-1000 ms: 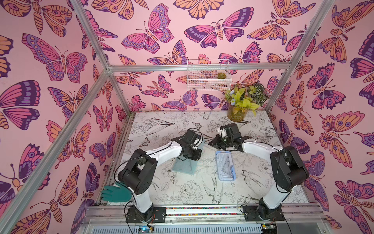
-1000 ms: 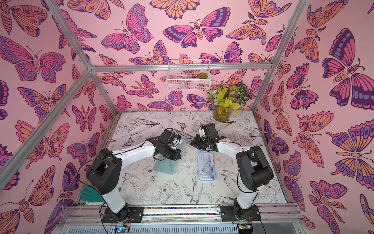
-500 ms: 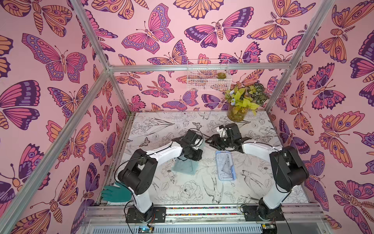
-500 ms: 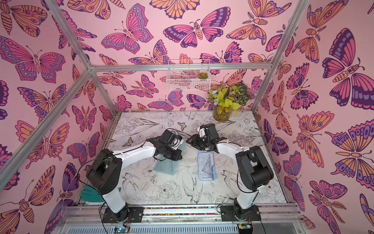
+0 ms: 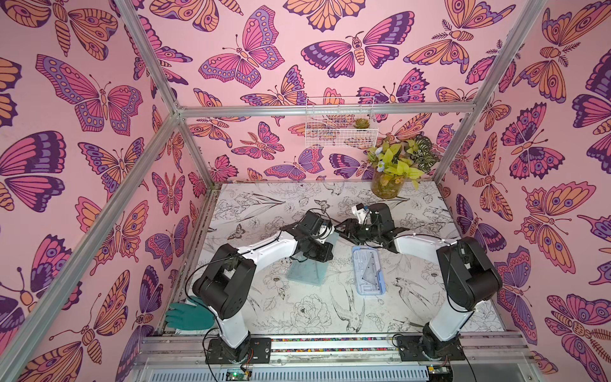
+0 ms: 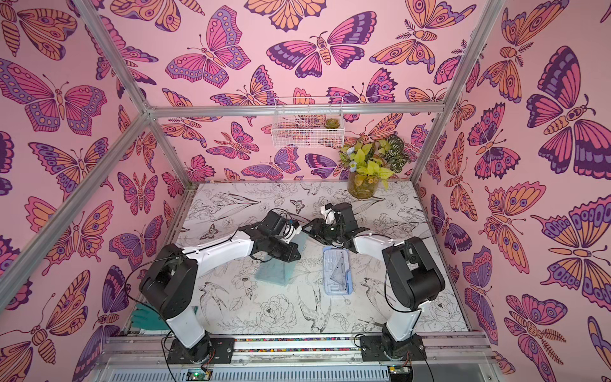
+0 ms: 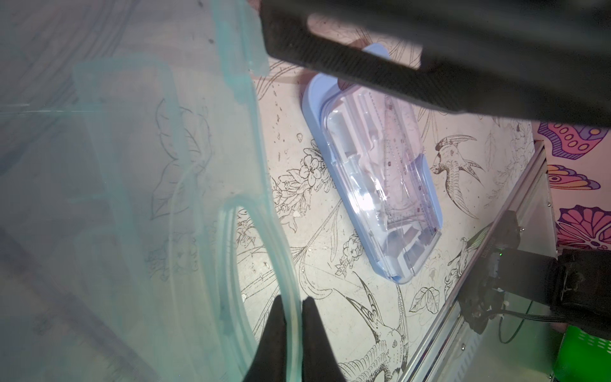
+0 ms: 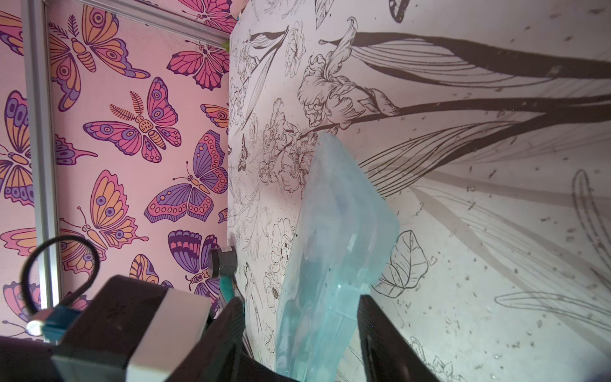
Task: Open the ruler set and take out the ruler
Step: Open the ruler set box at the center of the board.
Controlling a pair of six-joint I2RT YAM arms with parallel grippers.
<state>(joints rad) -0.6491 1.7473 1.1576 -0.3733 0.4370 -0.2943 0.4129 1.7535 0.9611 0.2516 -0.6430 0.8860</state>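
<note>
The ruler set stands opened in two parts. Its blue tray [image 5: 369, 270] [image 6: 337, 272] [image 7: 377, 172] lies flat mid-table, and a clear triangular ruler [image 7: 398, 155] rests in its clear insert. The teal see-through lid [image 5: 308, 272] [image 6: 275, 272] [image 7: 139, 185] [image 8: 334, 238] is tilted up to the tray's left. My left gripper [image 5: 322, 256] [image 6: 295, 256] [image 7: 291, 306] is shut on the lid's rim. My right gripper [image 5: 342, 229] [image 6: 309, 229] [image 8: 297, 309] is open at the lid's far corner. The lid passes between its fingers with gaps on both sides.
A glass vase of green plants [image 5: 386, 185] stands at the back right. A white wire basket [image 5: 340, 122] hangs on the back wall. A green glove [image 5: 188, 317] lies at the front left beside the left arm's base. A metal rail [image 5: 330, 344] runs along the table's front.
My right gripper has gone from shut on the lid's far corner to open around it. The left gripper still pinches the lid, which has barely moved.
</note>
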